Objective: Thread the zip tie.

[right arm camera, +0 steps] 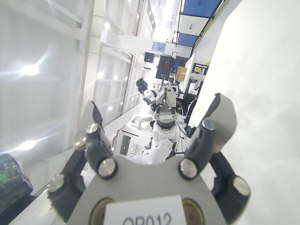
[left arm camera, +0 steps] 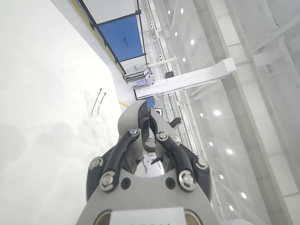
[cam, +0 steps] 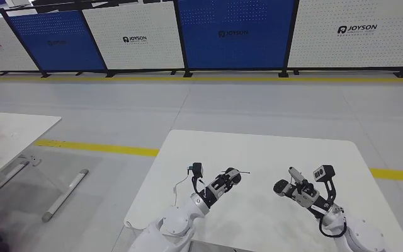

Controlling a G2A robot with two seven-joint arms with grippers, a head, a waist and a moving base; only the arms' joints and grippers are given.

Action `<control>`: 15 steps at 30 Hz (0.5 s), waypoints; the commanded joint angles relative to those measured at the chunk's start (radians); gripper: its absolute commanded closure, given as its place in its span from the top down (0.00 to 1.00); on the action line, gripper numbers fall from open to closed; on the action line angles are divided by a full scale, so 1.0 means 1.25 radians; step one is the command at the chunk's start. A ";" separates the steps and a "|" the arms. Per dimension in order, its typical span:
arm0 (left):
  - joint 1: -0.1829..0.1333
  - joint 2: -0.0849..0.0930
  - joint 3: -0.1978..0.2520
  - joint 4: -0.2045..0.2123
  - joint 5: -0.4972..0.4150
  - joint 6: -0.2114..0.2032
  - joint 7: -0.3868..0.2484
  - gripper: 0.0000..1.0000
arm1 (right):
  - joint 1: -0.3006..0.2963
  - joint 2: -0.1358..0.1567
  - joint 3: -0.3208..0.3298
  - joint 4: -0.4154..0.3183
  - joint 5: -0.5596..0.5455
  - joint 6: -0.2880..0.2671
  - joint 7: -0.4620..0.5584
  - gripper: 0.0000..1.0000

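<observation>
On my top view the left gripper (cam: 233, 174) sits well above the white surface (cam: 264, 151), a little left of its middle, pointing toward 2 o'clock. Its fingers are pressed together, and I cannot make out whether anything is caught between them. Two black zip ties (left arm camera: 96, 102) lie flat on the surface side by side, close together and roughly parallel, their heads at the far end. From above there is a thin dark line just off the left gripper's tip, at about 3 o'clock from it. The right gripper (cam: 284, 179) is at 3 o'clock from the left one, well apart from it and raised off the surface. Its fingers are spread wide with nothing in them, and it faces across toward the left gripper.
</observation>
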 commanded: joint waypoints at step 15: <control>0.028 0.002 -0.033 -0.138 -0.031 -0.022 0.033 0.00 | 0.000 0.000 0.000 0.000 0.000 0.000 0.000 1.00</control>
